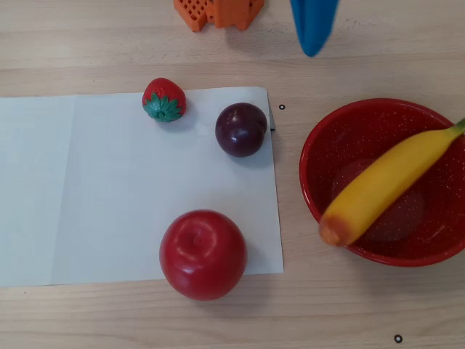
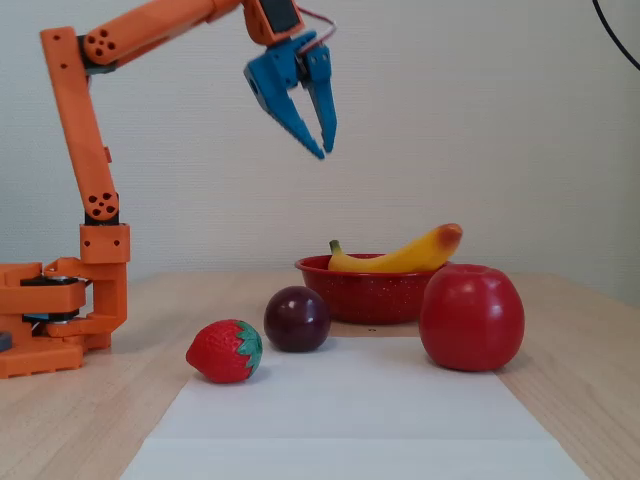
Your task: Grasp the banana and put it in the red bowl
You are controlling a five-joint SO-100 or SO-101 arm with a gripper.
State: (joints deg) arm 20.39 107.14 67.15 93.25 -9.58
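The yellow banana [image 1: 389, 182] lies across the red bowl [image 1: 320, 145] at the right of the overhead view, its orange tip over the bowl's near-left rim and its green stem toward the right edge. In the fixed view the banana [image 2: 405, 255] rests on the bowl [image 2: 365, 295] behind the apple. My blue gripper [image 2: 323, 150] hangs high in the air, up and left of the bowl, jaws slightly apart and empty. In the overhead view only its blue tips [image 1: 312, 29] show at the top.
On a white paper sheet [image 1: 109, 189] sit a strawberry [image 1: 164, 99], a dark plum [image 1: 241, 129] and a red apple [image 1: 203, 254]. The orange arm base [image 2: 50, 320] stands at the left of the fixed view.
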